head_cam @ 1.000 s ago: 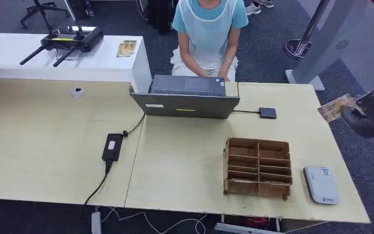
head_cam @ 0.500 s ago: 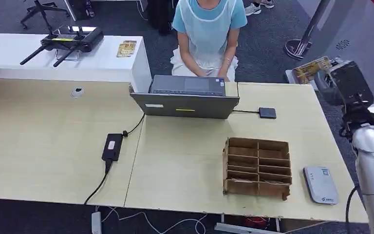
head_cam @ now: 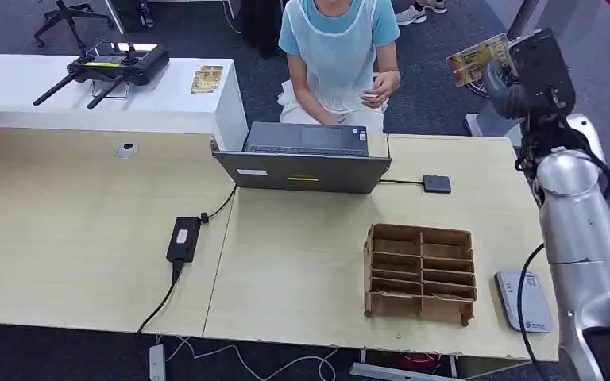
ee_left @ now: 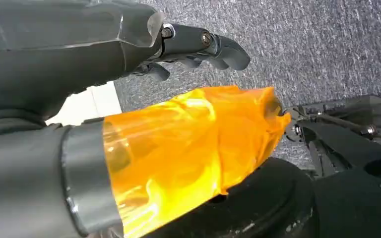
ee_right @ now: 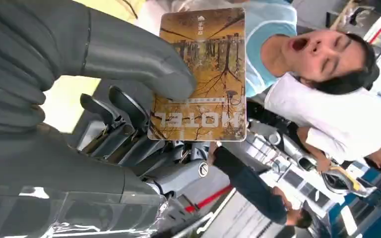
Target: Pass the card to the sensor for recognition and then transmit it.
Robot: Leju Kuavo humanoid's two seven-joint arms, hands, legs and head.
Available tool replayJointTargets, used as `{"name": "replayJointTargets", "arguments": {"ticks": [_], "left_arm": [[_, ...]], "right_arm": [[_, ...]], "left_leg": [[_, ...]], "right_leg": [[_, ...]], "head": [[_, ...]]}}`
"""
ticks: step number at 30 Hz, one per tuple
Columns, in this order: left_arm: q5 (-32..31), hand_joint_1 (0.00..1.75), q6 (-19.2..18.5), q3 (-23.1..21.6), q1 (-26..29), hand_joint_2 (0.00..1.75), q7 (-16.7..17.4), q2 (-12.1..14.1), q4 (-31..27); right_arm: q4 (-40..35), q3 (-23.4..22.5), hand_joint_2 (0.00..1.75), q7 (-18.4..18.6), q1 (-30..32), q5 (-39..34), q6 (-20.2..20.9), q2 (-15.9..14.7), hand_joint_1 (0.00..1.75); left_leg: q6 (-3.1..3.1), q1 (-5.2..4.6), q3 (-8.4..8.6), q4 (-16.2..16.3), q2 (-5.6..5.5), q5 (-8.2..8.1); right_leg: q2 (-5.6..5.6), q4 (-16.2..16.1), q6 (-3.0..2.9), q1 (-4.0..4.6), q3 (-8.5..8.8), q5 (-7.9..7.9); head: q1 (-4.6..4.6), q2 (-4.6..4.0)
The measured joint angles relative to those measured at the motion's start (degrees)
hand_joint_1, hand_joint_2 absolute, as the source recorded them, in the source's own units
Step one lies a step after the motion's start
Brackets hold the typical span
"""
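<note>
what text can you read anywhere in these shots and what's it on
"HOTEL": on the card that the right hand holds, seen upside down in the right wrist view.
Small print at the card's far end: too small to read.
White device on the table: logo too small.
Laptop sticker: unreadable.

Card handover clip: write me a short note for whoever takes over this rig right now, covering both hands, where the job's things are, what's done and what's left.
Right hand: raised high beyond the table's far right corner, holding the card between thumb and fingers; the right wrist view shows "HOTEL" printed on it.
Left hand: holds nothing, fingers loosely curled over grey carpet.
Sensor: probably the grey reader at the table's near right edge, beside the cardboard organizer; I can't confirm that.
Person: seated behind the laptop, one hand lifted.
Done: card is in hand.
Left: whether it was scanned can't be told here; present it to the sensor if needed, then pass it on.
</note>
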Motion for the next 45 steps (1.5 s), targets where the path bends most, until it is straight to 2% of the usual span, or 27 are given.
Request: {"name": "replayJointTargets", "arguments": {"ticks": [7, 15, 20, 24, 28, 32, 35, 45], "left_arm": [[-1.40, 0.00, -0.66, -0.33, -0.34, 0.00, 1.03, 0.00, 0.00], [-1.68, 0.00, -0.79, -1.03, -0.50, 0.00, 1.38, -0.09, 0.00], [-2.19, 0.00, -1.27, -1.11, -0.60, 0.00, 1.82, -0.15, 0.00], [-2.36, 0.00, -1.40, -1.16, -0.67, 0.00, 1.97, -0.28, 0.00], [-3.08, 0.00, -1.64, -1.44, -0.82, 0.00, 2.49, -0.44, 0.00], [-3.37, 0.00, -1.90, -1.66, -0.95, 0.00, 2.65, -0.46, 0.00], [-3.37, 0.00, -2.08, -1.86, -0.98, 0.00, 2.89, -0.52, 0.00], [-3.30, 0.00, -2.38, -2.05, -0.99, 0.00, 3.02, -0.72, 0.00]], "right_arm": [[7.26, 8.18, 1.75, 4.53, -7.88, 16.26, -2.45, 3.22, 1.75], [11.09, 11.98, 1.75, 5.14, -11.12, 18.73, -2.60, 5.31, 1.75], [13.88, 13.25, 1.75, 7.17, -13.00, 22.13, -1.86, 7.50, 1.75], [16.40, 14.39, 1.75, 8.31, -14.87, 25.63, -1.38, 8.92, 1.75], [18.95, 16.89, 1.75, 9.75, -16.60, 32.15, -1.18, 10.12, 1.75], [21.32, 20.73, 1.75, 11.13, -18.43, 40.17, -1.53, 10.34, 1.75], [23.09, 22.48, 1.75, 11.28, -19.01, 43.27, -1.51, 10.54, 1.75], [26.65, 24.25, 1.75, 11.44, -19.69, 45.87, -1.79, 10.91, 1.75]], "left_leg": [[-0.02, 0.01, 0.02, 0.00, 0.04, 0.02], [-0.05, 0.00, -0.02, 0.00, -0.06, 0.03], [-0.05, 0.00, -0.01, 0.00, -0.05, 0.03], [-0.06, 0.01, -0.01, 0.00, -0.06, 0.04], [-0.06, 0.02, -0.01, 0.00, -0.06, 0.04], [-0.06, 0.01, 0.00, 0.00, -0.06, 0.04], [-0.06, 0.01, 0.00, 0.01, -0.07, 0.04], [-0.06, 0.01, -0.01, 0.03, -0.07, 0.04]], "right_leg": [[0.06, 0.01, 0.00, 0.01, -0.02, 0.00], [-0.03, 0.00, 0.00, 0.00, -0.01, 0.00], [-0.02, 0.00, 0.00, 0.00, -0.02, 0.00], [-0.03, 0.01, 0.00, 0.01, -0.02, 0.00], [-0.02, 0.02, 0.00, 0.01, -0.02, 0.00], [-0.02, 0.01, 0.00, 0.01, -0.02, 0.00], [-0.03, 0.00, 0.00, 0.01, -0.02, 0.00], [-0.03, 0.00, 0.01, 0.01, -0.02, 0.01]], "head": [[0.00, 0.00], [0.02, -0.02], [0.02, 0.00], [0.02, -0.02], [0.02, 0.00], [0.02, -0.02], [0.02, -0.02], [0.02, 0.00]]}}
